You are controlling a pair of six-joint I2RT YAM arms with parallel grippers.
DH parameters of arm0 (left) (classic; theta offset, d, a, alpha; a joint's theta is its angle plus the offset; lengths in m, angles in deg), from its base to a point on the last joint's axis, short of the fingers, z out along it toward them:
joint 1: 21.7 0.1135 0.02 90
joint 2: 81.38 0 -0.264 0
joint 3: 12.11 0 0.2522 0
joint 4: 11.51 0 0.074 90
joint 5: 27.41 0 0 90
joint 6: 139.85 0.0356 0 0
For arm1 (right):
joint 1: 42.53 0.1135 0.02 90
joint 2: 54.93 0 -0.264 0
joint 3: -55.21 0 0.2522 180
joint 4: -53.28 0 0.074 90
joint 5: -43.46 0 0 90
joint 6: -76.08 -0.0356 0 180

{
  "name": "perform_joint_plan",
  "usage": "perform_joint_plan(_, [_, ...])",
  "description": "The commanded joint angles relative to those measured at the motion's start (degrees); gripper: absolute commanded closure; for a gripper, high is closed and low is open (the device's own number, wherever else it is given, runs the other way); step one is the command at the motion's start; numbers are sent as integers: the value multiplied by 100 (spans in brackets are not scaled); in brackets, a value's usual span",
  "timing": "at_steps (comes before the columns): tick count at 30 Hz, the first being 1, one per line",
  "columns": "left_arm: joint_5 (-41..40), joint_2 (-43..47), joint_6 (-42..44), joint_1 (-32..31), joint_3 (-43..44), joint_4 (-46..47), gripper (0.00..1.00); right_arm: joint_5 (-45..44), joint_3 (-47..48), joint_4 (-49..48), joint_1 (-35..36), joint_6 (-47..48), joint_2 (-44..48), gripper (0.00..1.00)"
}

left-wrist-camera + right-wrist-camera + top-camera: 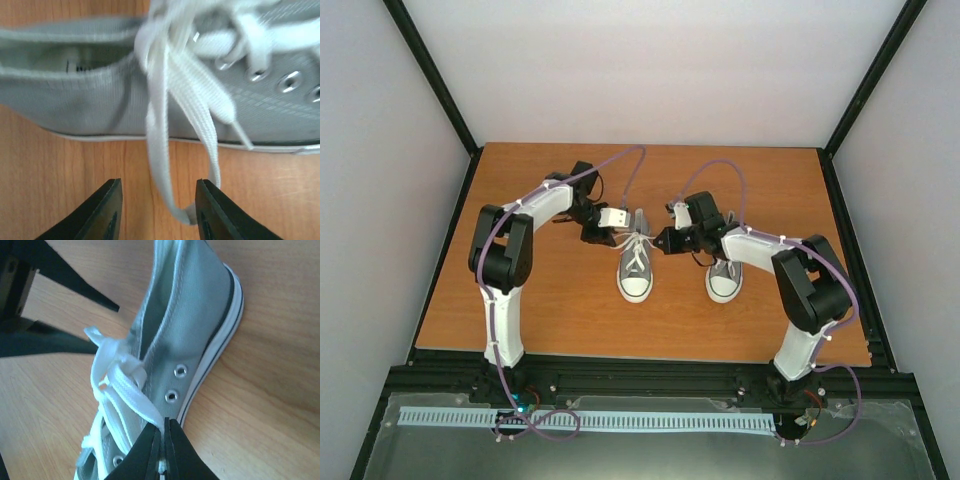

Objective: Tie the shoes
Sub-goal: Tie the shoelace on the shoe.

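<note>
The grey canvas sneaker (636, 268) I am working on lies on the wooden table (550, 320), toe towards my bases, between my two grippers. Its partner (724, 281) sits just beside it, half under my right arm. The white laces (638, 243) bunch loosely over the tongue, and I judge the knot only half made. My right gripper (163, 426) is clenched on a flat strand that runs straight into its tips. My left gripper (159, 182) stands released, with a limp loop hanging between its jaws and brushing one finger.

Next, I reckon, the left must pinch that loop and both sides draw apart evenly. The lace is flat, woven and floppy, so it will slip unless caught squarely. The canvas is soft and finely ribbed, the eyelets (179, 371) are bright metal, and the sole (220, 347) is smooth rubber. On this slick wood the light shoe may slide.
</note>
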Motion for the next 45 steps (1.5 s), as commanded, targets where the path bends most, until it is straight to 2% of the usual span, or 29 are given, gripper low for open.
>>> perform_joint_plan(1, [997,556,-65,29,689,-793,54,20,411,-23,36,191,-241,97])
perform_joint_plan(4, [1341,728,-289,-63,850,-1031,51,-38,536,38,36,262,-273,97])
perform_joint_plan(8, [1269,914,-1113,-528,409,-452,51,-93,638,87,29,285,-322,97])
perform_joint_plan(11, [1242,893,-2109,-608,344,213,50,-122,640,80,28,266,-315,97])
perform_joint_plan(14, [935,618,-3182,-629,358,886,61,-175,636,52,27,242,-290,97])
perform_joint_plan(16, [923,453,-3492,-660,407,971,63,-177,640,31,26,210,-280,97])
perform_joint_plan(27, [991,603,-2965,-745,-164,1001,57,-175,699,1,18,154,-276,97])
perform_joint_plan(29, [917,551,-2976,-745,-209,1099,59,-157,729,20,18,157,-287,97])
perform_joint_plan(33, [682,382,-3051,-745,-202,1163,78,-156,766,69,18,185,-267,97])
perform_joint_plan(36, [625,375,-3095,-747,-259,1248,84,-157,795,109,-8,207,-200,97])
perform_joint_plan(39, [617,384,-3059,-745,-310,1210,86,-185,792,157,-78,236,-66,97])
perform_joint_plan(45, [645,414,-2944,-744,-417,1111,82,-198,817,349,-183,365,109,97])
